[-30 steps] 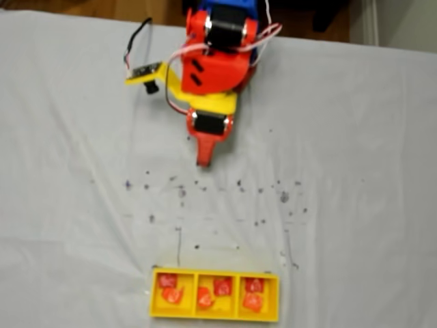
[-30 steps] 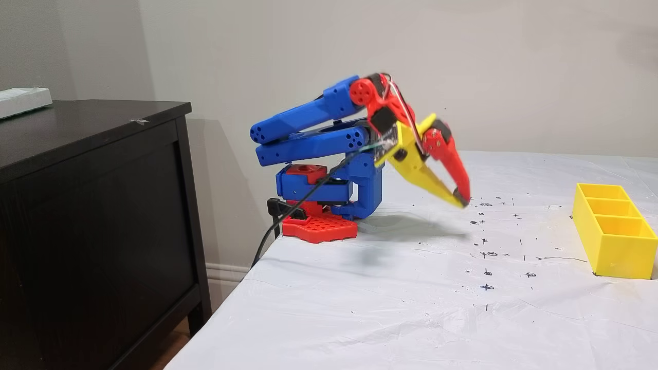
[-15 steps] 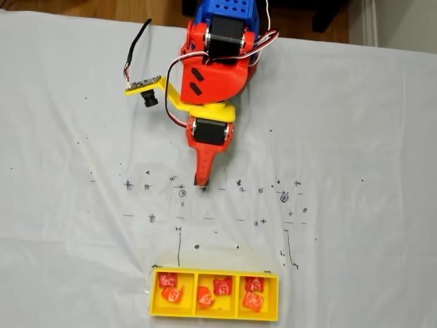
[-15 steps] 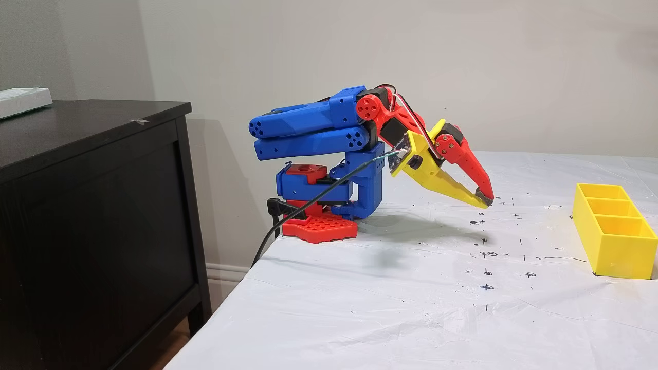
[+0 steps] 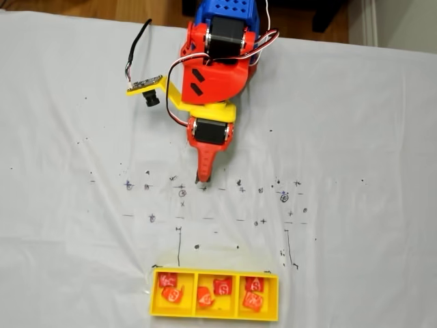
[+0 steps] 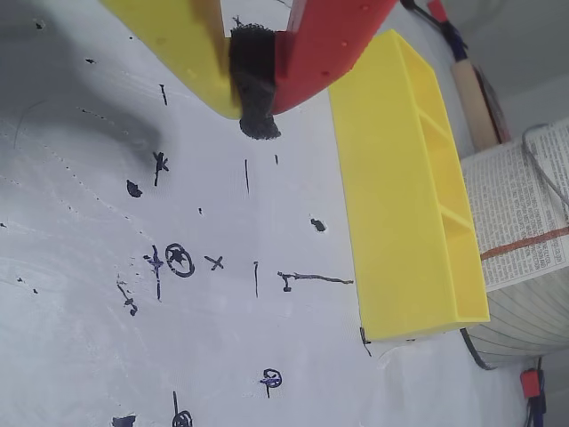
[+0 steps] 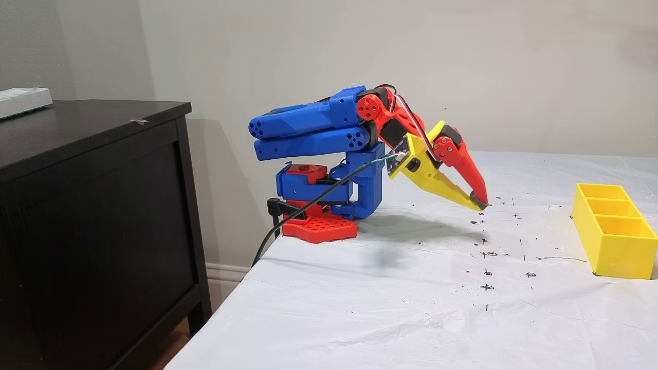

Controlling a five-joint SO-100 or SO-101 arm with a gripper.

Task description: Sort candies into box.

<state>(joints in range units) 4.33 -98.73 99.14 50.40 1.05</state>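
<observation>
The box point(image 5: 214, 316) is a long yellow tray with three compartments at the table's near edge in a fixed view. Two small red candies lie in each compartment, for example one on the left point(image 5: 168, 279), one in the middle point(image 5: 221, 286) and one on the right point(image 5: 254, 284). My gripper point(image 5: 203, 179) hangs shut and holds nothing, well short of the box. In the wrist view the gripper point(image 6: 253, 107) has its yellow and red fingers pressed together on a black pad, with the box point(image 6: 400, 178) beyond it to the right. From the side, the gripper point(image 7: 479, 203) points down just above the sheet, and the box point(image 7: 611, 246) stands far right.
The white sheet carries many pen marks point(image 5: 181, 193) between arm and box. The arm's red base point(image 7: 318, 226) sits at the table's corner, next to a dark cabinet point(image 7: 92, 205). A book point(image 6: 524, 213) lies beyond the box in the wrist view.
The arm folded down and the gripper swung out and lower toward the sheet. Its jaws, already shut a second ago, are still together. The candies and box have not moved.
</observation>
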